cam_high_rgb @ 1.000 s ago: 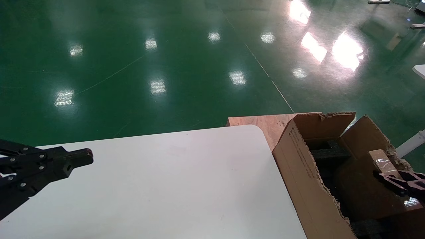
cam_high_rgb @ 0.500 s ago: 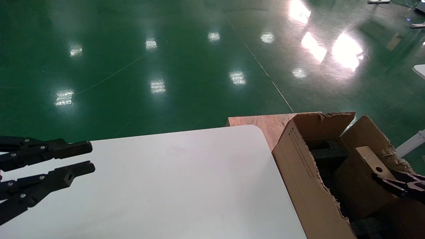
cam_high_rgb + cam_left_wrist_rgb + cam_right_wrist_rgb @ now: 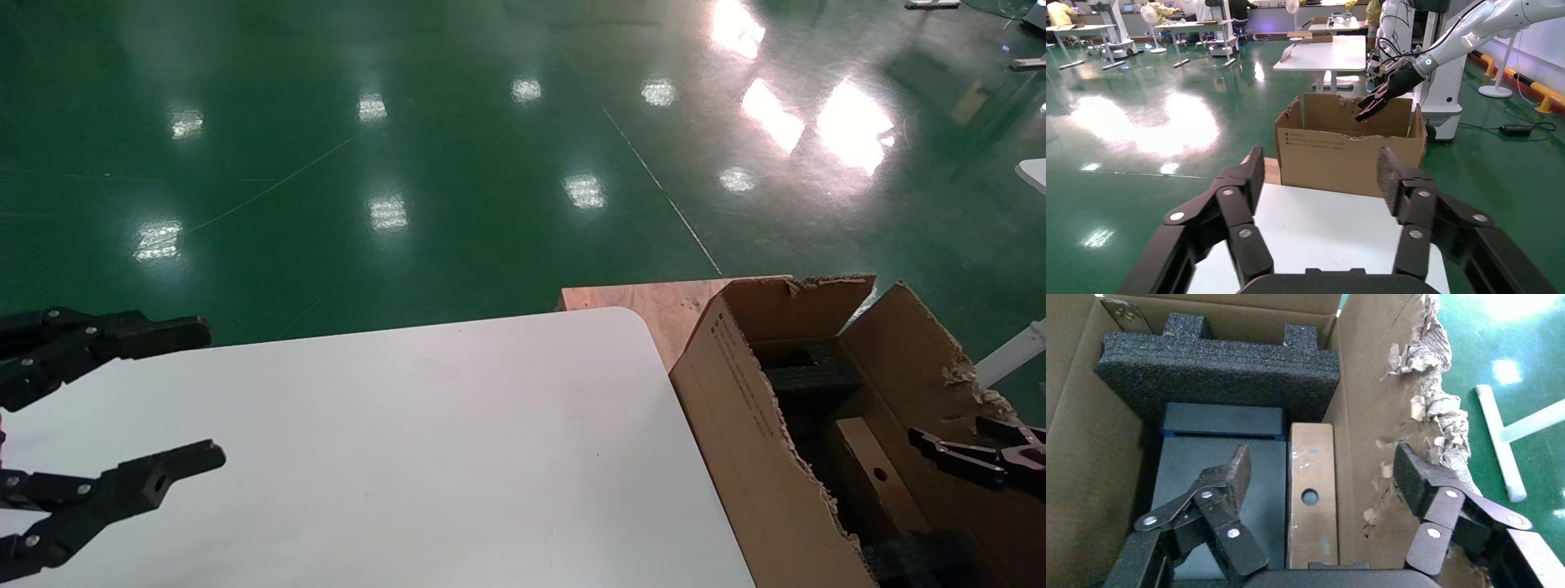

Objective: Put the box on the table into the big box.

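Box (image 3: 1310, 493) lodged inside the big box (image 3: 739, 425)
Right gripper (image 3: 1321, 478) is spread wide above it — left gripper (image 3: 176, 400) is released over the counter (image 3: 425, 457)

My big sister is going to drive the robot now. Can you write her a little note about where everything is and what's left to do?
Right gripper: open, holding nothing, hanging over the big box.
Left gripper: open, holding nothing, over the left end of the table.
The box: inside the big box, standing on its narrow side next to the black foam, hole facing up.
Done: the box is in and let go.
Left: probably only lifting the right arm out, away from the ragged cardboard edge.
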`<state>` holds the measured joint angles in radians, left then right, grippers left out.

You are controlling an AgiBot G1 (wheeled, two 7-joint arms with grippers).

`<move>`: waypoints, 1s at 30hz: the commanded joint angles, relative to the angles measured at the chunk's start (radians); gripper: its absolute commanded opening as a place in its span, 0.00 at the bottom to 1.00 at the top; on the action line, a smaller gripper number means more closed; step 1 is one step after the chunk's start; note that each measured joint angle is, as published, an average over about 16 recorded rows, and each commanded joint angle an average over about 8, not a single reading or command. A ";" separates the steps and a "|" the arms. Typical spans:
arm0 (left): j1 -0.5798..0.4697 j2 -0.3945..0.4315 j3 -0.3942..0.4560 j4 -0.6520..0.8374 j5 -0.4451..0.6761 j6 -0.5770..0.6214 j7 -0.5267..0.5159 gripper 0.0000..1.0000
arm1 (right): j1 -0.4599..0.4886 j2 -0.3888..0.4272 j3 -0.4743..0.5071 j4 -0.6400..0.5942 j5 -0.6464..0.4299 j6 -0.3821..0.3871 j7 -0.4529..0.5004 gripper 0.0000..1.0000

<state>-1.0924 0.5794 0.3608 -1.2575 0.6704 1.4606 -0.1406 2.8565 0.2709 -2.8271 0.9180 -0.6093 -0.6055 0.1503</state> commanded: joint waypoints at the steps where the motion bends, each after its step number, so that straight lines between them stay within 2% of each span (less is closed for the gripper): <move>1: 0.000 0.000 0.000 0.000 0.000 0.000 0.000 1.00 | 0.001 0.002 -0.002 -0.004 0.000 0.000 0.002 1.00; 7: 0.000 0.000 0.000 0.000 0.000 0.000 0.000 1.00 | -0.017 -0.019 0.045 0.060 -0.001 -0.005 -0.033 1.00; 13: 0.000 0.000 0.000 0.000 0.000 0.000 0.000 1.00 | -0.034 -0.046 0.122 0.178 -0.003 0.000 -0.084 1.00; 21: 0.000 0.000 0.000 0.000 0.000 0.000 0.000 1.00 | -0.051 -0.077 0.197 0.366 -0.017 0.043 -0.104 1.00; 30: 0.000 0.000 0.000 0.000 0.000 0.000 0.000 1.00 | -0.048 -0.202 0.190 0.455 0.053 0.026 -0.178 1.00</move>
<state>-1.0924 0.5793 0.3609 -1.2572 0.6702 1.4604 -0.1404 2.8056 0.0823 -2.6348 1.3690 -0.5687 -0.5723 -0.0182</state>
